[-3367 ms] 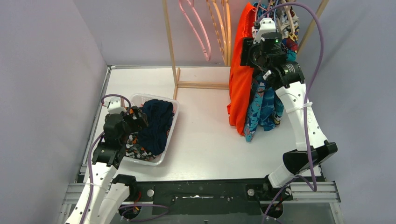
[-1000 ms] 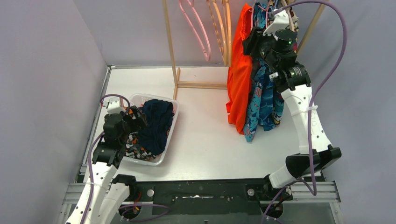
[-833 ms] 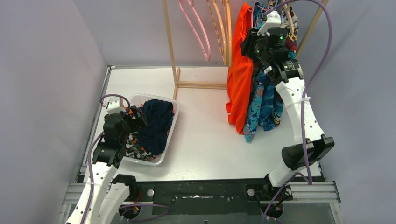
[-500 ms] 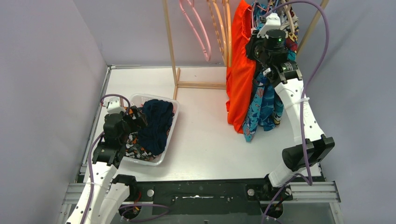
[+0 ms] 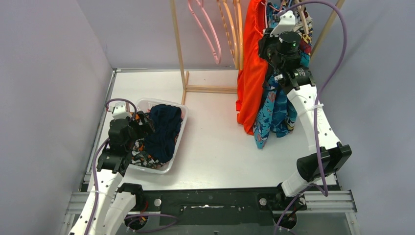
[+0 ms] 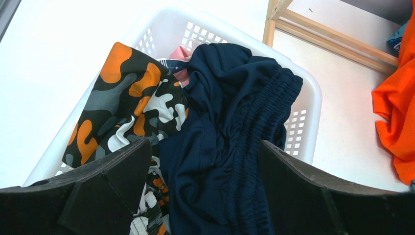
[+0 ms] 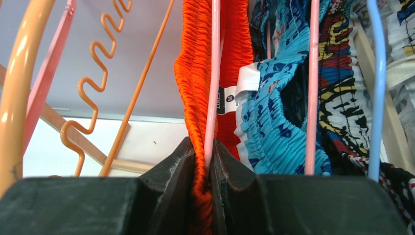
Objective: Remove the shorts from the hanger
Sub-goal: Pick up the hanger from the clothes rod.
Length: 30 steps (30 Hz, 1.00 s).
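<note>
Orange-red shorts (image 5: 252, 73) hang on a pink hanger (image 7: 214, 73) at the rack, with teal-blue patterned shorts (image 5: 274, 110) and comic-print shorts (image 7: 342, 83) behind them. My right gripper (image 7: 203, 161) is shut on the orange-red shorts' waistband (image 7: 198, 88), pinching the pink hanger wire along with it. My left gripper (image 6: 203, 171) hovers open over the white basket (image 5: 180, 142), nothing between its fingers. Navy shorts (image 6: 230, 132) and black shorts with orange-white print (image 6: 132, 107) lie in the basket, with a bit of pink fabric (image 6: 180, 51) showing.
A wooden rack frame (image 5: 178, 44) stands at the back, with bare pink (image 5: 205, 29) and orange hangers (image 5: 230, 29). A blue hanger wire (image 7: 376, 88) runs at the right of the right wrist view. Grey walls close both sides.
My right gripper has closed on the orange-red waistband and hanger wire. The orange-red shorts have shifted slightly up and left. The left arm has not moved.
</note>
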{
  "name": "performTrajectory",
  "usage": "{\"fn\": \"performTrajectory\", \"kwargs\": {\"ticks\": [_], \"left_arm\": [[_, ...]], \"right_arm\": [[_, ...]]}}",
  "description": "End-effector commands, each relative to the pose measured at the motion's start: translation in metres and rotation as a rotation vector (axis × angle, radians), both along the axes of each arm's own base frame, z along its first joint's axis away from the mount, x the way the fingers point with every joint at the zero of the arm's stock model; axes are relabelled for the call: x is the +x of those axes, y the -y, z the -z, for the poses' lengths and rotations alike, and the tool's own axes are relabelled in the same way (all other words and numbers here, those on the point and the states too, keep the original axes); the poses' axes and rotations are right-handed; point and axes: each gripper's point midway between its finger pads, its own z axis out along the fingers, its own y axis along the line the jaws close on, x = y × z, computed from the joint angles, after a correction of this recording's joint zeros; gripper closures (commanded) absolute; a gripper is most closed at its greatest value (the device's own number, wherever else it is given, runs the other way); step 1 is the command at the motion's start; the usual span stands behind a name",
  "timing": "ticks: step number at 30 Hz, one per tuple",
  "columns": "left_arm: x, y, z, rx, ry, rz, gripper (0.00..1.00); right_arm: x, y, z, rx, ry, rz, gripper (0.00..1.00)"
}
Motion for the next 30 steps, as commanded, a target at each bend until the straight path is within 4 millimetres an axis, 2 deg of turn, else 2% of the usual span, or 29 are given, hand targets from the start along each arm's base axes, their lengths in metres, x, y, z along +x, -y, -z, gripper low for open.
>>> {"fn": "performTrajectory", "kwargs": {"ticks": [1, 8, 10, 13, 16, 22, 30], "left_arm": [[0.007, 0.001, -0.019, -0.005, 0.078, 0.009, 0.2], [0.007, 0.001, -0.018, -0.004, 0.077, 0.007, 0.2], [0.008, 0.001, -0.018, -0.004, 0.074, 0.006, 0.2], [0.008, 0.001, -0.017, -0.004, 0.073, 0.008, 0.2], [0.007, -0.001, -0.018, -0.001, 0.075, -0.002, 0.2], [0.007, -0.003, -0.017, 0.005, 0.069, -0.014, 0.2], [0.009, -0.001, -0.014, 0.002, 0.057, -0.001, 0.2]], "right_arm": [[-0.028, 0.007, -0.108, 0.097, 0.306, 0.003, 1.0], [-0.051, 0.001, -0.094, 0.162, 0.25, -0.044, 1.0], [-0.06, -0.004, -0.1, 0.153, 0.271, -0.092, 1.0], [-0.059, -0.004, -0.115, 0.124, 0.269, -0.104, 1.0], [-0.062, -0.006, -0.119, 0.122, 0.254, -0.124, 1.0], [-0.075, -0.005, -0.082, 0.172, 0.182, -0.122, 1.0], [-0.107, -0.014, -0.033, 0.218, 0.05, -0.191, 1.0]]}}
